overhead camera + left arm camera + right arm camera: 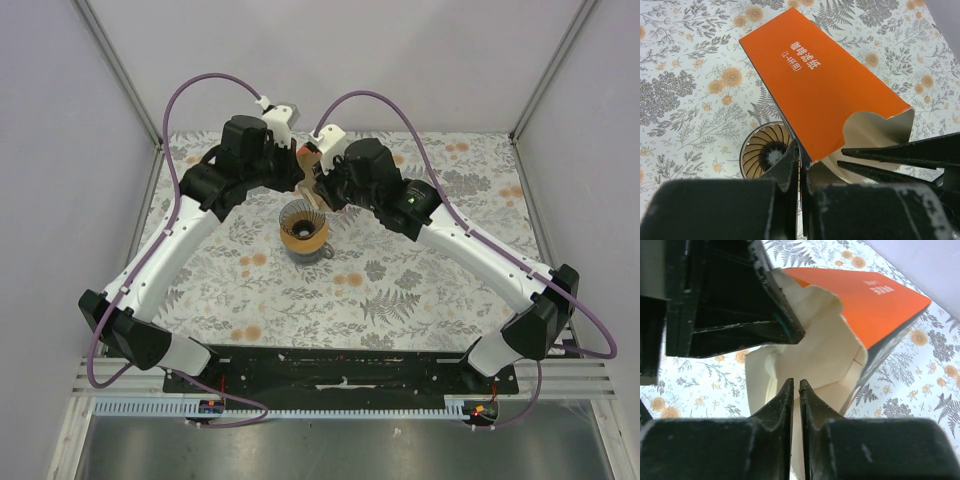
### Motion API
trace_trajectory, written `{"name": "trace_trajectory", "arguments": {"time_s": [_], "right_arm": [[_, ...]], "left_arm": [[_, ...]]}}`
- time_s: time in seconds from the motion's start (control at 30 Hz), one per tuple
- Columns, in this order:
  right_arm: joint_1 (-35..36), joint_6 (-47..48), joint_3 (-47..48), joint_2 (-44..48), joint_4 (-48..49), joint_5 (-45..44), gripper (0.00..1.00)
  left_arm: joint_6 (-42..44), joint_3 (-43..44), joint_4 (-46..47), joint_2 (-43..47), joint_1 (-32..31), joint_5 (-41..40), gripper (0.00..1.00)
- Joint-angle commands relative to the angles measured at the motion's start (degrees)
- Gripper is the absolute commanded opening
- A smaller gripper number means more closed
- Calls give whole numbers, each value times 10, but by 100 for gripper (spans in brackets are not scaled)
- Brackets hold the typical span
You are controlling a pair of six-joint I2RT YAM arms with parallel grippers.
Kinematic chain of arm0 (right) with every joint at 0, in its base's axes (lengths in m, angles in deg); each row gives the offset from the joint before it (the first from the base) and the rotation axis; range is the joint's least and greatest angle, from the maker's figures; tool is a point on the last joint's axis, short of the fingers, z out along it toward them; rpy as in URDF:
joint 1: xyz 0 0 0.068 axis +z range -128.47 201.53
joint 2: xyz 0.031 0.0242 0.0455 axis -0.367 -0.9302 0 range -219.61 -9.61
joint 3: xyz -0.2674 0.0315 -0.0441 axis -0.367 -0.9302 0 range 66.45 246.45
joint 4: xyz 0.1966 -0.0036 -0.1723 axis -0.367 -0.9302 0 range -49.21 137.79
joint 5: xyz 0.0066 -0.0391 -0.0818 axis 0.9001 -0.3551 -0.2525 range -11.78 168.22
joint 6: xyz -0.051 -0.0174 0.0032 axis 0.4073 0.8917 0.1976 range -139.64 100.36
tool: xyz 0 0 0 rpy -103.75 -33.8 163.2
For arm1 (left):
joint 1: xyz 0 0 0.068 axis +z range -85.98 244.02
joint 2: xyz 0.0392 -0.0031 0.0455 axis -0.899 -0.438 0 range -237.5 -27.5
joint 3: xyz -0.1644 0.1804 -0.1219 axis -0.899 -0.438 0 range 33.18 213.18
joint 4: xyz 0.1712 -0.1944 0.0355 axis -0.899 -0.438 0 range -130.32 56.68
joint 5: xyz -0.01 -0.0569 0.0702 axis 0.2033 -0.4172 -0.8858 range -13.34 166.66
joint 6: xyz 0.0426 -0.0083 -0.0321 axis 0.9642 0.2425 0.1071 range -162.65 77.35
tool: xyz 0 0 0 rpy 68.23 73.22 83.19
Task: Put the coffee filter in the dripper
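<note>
While your left gripper (799,150) is clamped on the lower edge of the flat orange paper packet with white printed characters (815,85), that packet hangs tilted in the air over the far middle of the flower-patterned tablecloth (400,290). Its notched open end is turned toward your right arm.

Look at the right wrist view: the thin cream-white paper coffee filter (810,350) sticks out of the packet's mouth, crumpled at its top edge and partly inside the orange sleeve. Your right gripper (795,385) has its two fingers pressed to a thin slit, with the filter's paper behind them, so it is not yet pinching the coffee filter. From the left wrist camera you see those same dark fingers coming in from the right, meeting the pale paper at the notch.

The small round orange-tan dripper with the dark ribbed inner cone (765,150) stands upright on the cloth below and nearer to you than the packet. Nothing lies in its cone. From above, you can see the dripper (303,230) sits on a clear glass cup whose handle (326,251) points to the right. Both grippers meet just beyond it, and neither the packet nor the coffee filter touches it.
</note>
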Motion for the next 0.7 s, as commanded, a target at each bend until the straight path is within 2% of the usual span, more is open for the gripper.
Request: {"name": "trace_trajectory", "arguments": {"time_s": [0.0,0.07,0.17,0.33,0.43,0.53,0.6,0.67], "right_arm": [[-8,27,-17,14,15,52,20],[-8,32,-31,25,29,63,25],[-8,35,-37,27,35,66,27],[-8,32,-32,15,32,69,19],[-8,31,-30,9,33,73,20],[-8,26,-25,2,32,75,25],[-8,23,-24,-2,32,75,25],[-8,20,-23,-4,33,70,19]], "left_arm": [[11,2,18,21,-2,30,2],[15,1,18,22,-2,34,2],[20,0,20,23,-2,53,2],[18,0,22,20,-2,93,2],[18,0,22,21,-2,112,2],[19,1,22,21,-2,128,2],[19,0,23,22,-2,138,2],[19,-1,22,22,-2,145,2]]}}
